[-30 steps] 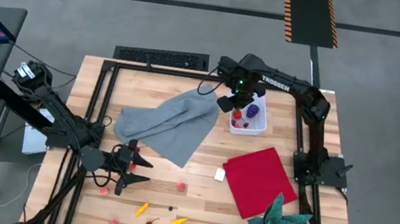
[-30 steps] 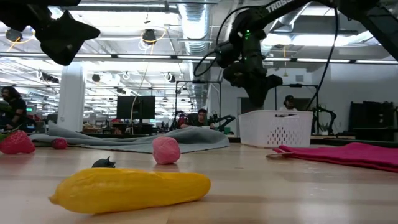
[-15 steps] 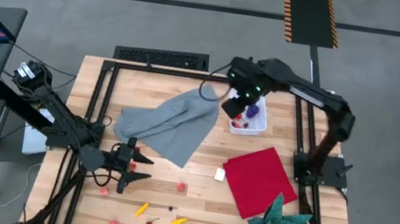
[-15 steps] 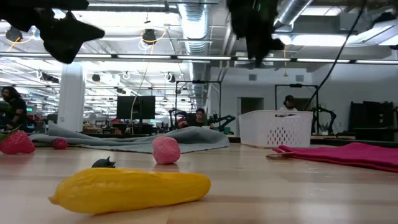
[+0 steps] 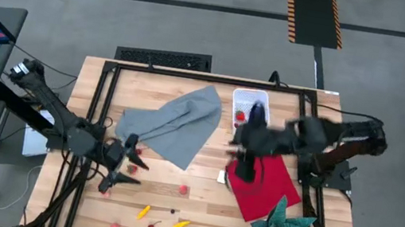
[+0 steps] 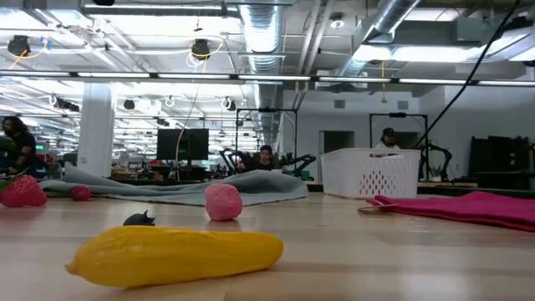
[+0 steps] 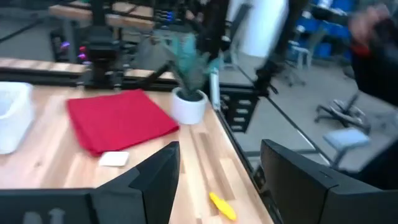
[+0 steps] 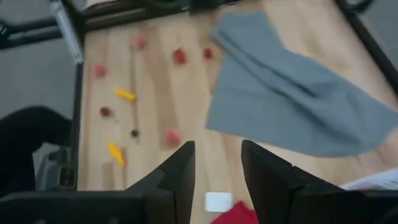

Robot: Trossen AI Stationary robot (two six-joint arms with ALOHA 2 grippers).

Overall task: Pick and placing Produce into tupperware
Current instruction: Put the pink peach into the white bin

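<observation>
The produce (image 5: 183, 189) lies mostly loose on the wood at the near-left part of the table (image 5: 205, 150): a pink berry, two yellow pieces (image 5: 181, 225), a dark cherry (image 5: 173, 211) and red berries near the left gripper (image 5: 119, 175). A few red pieces sit already in the tupperware (image 5: 249, 109), which stands at the far side just beside the grey cloth (image 5: 172, 125).

You are between placements. Your right gripper (image 5: 246, 168) hangs over the edge of the red cloth (image 5: 264, 185), near the small white cube (image 5: 222, 177); its fingers (image 8: 180, 171) stand apart with nothing between them. The left gripper hangs well above the red berries, fingers (image 7: 158, 174) parted and empty too.

Next, I judge, you need a fresh pick: carry the right gripper on to the pink berry, or drop the left onto a berry beside it. Skip the cube. These pieces are tiny and round, so centre well before closing.
</observation>
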